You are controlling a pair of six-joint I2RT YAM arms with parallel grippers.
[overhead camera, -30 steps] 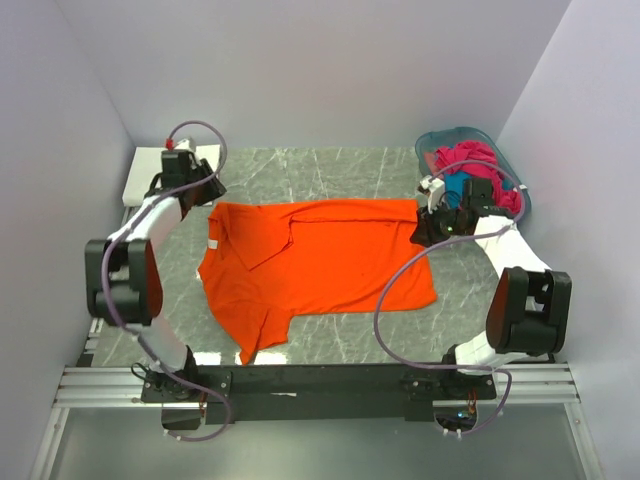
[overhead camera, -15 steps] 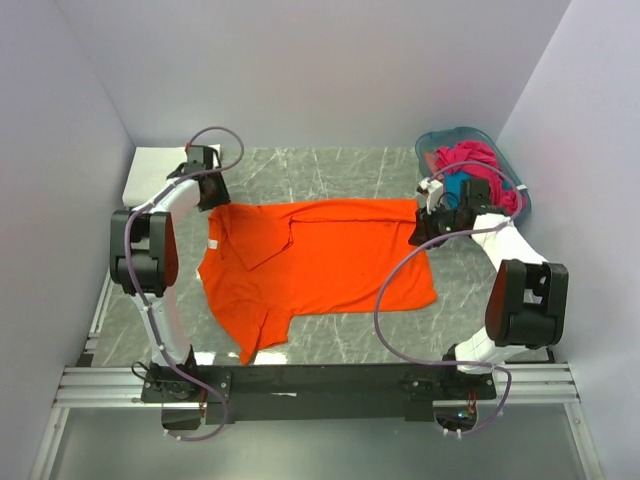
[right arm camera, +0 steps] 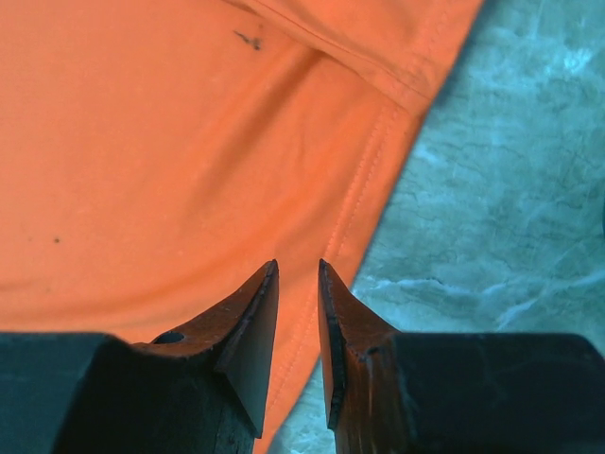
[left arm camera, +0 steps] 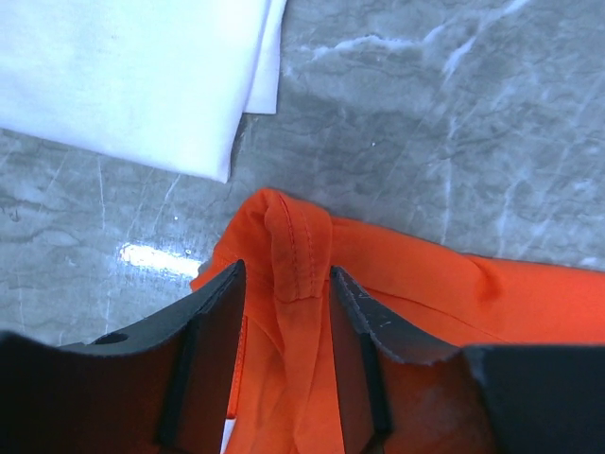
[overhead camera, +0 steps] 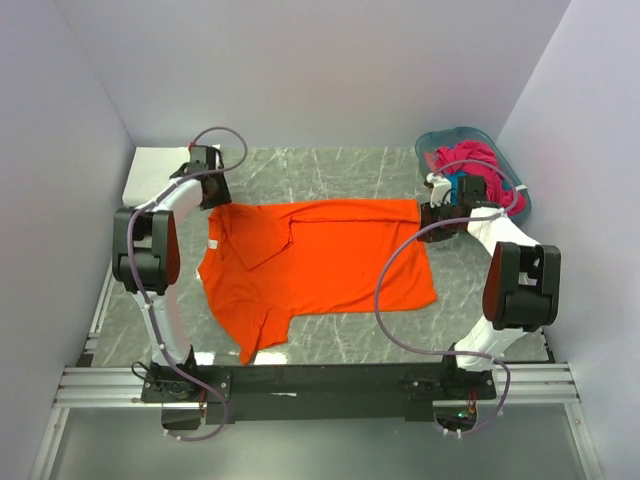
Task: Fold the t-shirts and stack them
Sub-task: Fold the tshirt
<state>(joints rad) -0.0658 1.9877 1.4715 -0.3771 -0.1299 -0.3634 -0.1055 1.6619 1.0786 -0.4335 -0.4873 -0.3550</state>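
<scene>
- The grey marble table (overhead camera: 340, 165) is carrying everything.
- The orange t-shirt (overhead camera: 320, 255) is lying partly folded in the middle of it, with the collar toward the left.
- The teal basket (overhead camera: 470, 130) is standing at the far right corner and holding a crumpled magenta t-shirt (overhead camera: 472, 156).
- The white t-shirt (left arm camera: 123, 76) is lying folded at the far left corner, near the orange one but apart from it.
- The left gripper (left arm camera: 285, 274) is standing about half open around a raised ridge at the orange shirt's far left corner. I cannot tell if it is pinching.
- The right gripper (right arm camera: 298, 265) is showing only a narrow gap over the hem at the shirt's right edge, and it is gripping nothing.
</scene>
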